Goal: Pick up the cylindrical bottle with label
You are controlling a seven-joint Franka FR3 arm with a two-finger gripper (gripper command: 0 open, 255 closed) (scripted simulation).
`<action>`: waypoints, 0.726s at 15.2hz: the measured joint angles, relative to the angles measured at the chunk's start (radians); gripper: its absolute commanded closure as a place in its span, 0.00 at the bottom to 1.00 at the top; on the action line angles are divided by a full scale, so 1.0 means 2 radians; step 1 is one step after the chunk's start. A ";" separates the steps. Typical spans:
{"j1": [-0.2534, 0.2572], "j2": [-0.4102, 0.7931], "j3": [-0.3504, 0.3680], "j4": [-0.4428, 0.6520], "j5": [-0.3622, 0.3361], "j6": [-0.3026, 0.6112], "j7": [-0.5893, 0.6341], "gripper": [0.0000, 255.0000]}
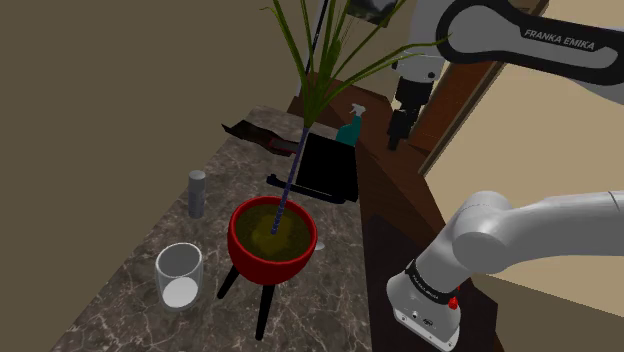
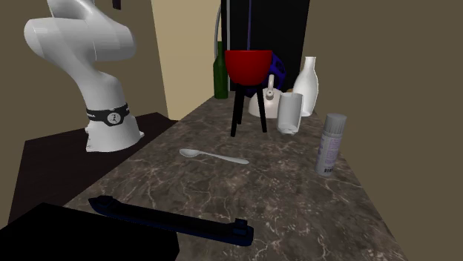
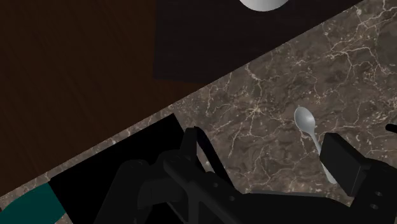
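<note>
The cylindrical bottle (image 1: 197, 192) is grey with a pale label and stands upright on the marble counter (image 1: 120, 300). In the second exterior view the bottle (image 2: 330, 143) stands near the counter's right edge. My black gripper (image 1: 397, 138) hangs high over the counter's far end, well away from the bottle toward the shoulder view's right. In the wrist view the gripper (image 3: 267, 162) is open with nothing between its fingers. Beneath it lie marble and a grey spoon (image 3: 310, 130).
A red plant pot (image 1: 272, 235) on a black tripod stands beside the bottle, with a glass (image 1: 179, 276) nearer the camera. A black box (image 1: 328, 168) and teal spray bottle (image 1: 351, 125) sit at the far end. A white vase (image 2: 308, 85) and green bottle (image 2: 220, 74) stand behind the pot.
</note>
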 measured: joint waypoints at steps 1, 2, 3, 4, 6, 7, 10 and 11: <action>0.000 0.000 0.000 0.000 0.000 0.000 0.000 0.00; 0.001 0.003 0.002 -0.001 0.003 0.005 0.003 0.00; 0.005 0.009 0.008 -0.003 0.009 0.015 0.011 0.00; 0.008 0.021 0.014 -0.004 0.015 0.028 0.019 0.00; 0.014 0.045 0.025 -0.006 0.026 0.058 0.033 0.00; 0.017 0.056 0.031 -0.005 0.032 0.070 0.040 0.00; 0.027 0.087 0.049 -0.002 0.048 0.106 0.063 0.00; 0.029 0.103 0.053 0.001 0.052 0.122 0.069 0.00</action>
